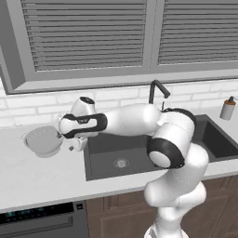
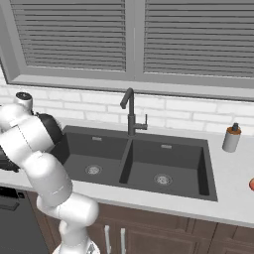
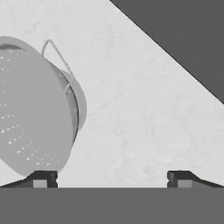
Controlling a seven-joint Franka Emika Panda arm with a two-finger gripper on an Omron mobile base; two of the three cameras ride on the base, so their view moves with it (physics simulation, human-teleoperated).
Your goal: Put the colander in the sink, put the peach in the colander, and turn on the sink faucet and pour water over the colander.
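Observation:
The colander [image 1: 43, 141] stands on the white counter, left of the sink [image 1: 139, 160]. In the hand view the colander [image 3: 35, 109] takes up the left side, with its rim close to my left fingertip [image 3: 41, 178]. My gripper [image 1: 76, 145] hangs low over the counter between colander and sink. It is open [image 3: 111, 179], with only bare counter between its fingers. The sink faucet [image 1: 155, 90] rises behind the basins, and it also appears in the right base view [image 2: 130, 114]. The peach [image 2: 252, 184] lies at the far right edge of the counter.
A soap dispenser [image 1: 228, 108] stands on the counter right of the sink. A corner of the dark sink [image 3: 188, 39] shows in the hand view's upper right. A brick wall and window blinds run behind the counter. A dishwasher [image 1: 42, 218] sits below the counter at left.

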